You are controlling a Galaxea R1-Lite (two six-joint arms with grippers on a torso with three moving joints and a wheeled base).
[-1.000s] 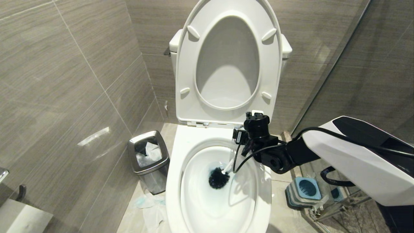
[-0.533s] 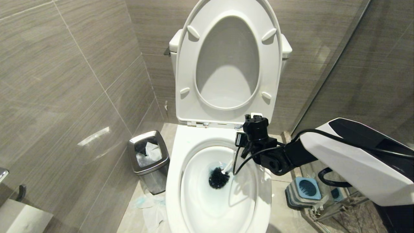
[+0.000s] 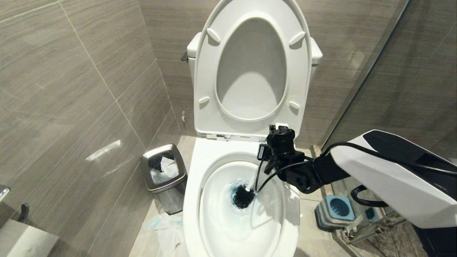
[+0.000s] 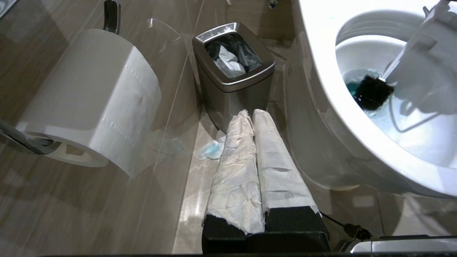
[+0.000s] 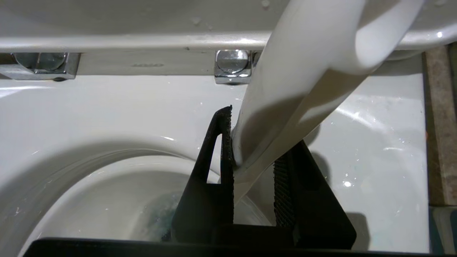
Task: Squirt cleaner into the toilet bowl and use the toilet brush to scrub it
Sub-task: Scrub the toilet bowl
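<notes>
With its black head down in the blue-tinted water of the toilet bowl [image 3: 214,160], the toilet brush [image 3: 243,196] has the right gripper [image 5: 250,157] clamped on its slick white handle, seemingly off-centre, so scrubbing pressure could twist it loose.

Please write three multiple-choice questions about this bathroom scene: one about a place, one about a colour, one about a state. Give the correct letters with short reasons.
1. Where is the steel waste bin?
A. left of the toilet bowl
B. right of it
C. behind the tank

2. What colour are the bristles of the toilet brush?
A. white
B. black
C. red

3. How is the seat?
A. down
B. missing
C. raised

Answers: 1 A, it stands by the left wall; 2 B, a dark head sits in bluish water; 3 C, it leans upright against the tank.
</notes>
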